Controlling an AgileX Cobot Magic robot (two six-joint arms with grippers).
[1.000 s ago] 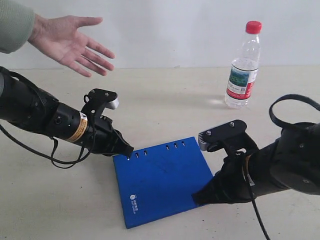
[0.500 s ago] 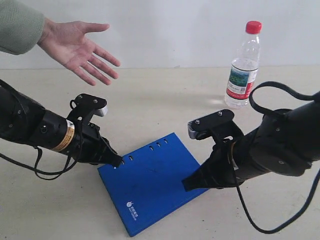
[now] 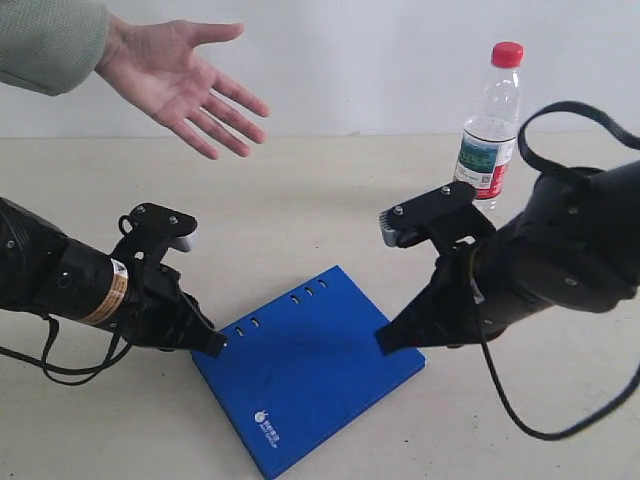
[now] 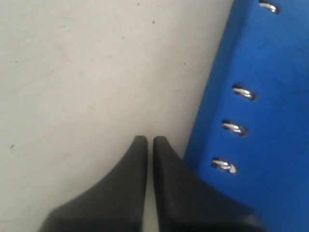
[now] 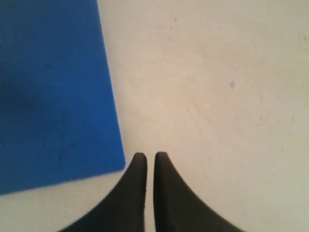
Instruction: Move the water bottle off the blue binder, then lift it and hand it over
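Blue binder (image 3: 310,375) lies flat on the pale surface (image 3: 330,200). The left claw (image 3: 213,345) and right claw (image 3: 385,343) sit just beside opposite edges, both pinched together, gripping nothing. Well behind, the water bottle (image 3: 488,135) stands upright.

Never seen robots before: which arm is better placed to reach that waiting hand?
Left, probably: the left fingers sit at the blue binder's ringed edge, nearer the open hand; the right fingers are at the far corner.
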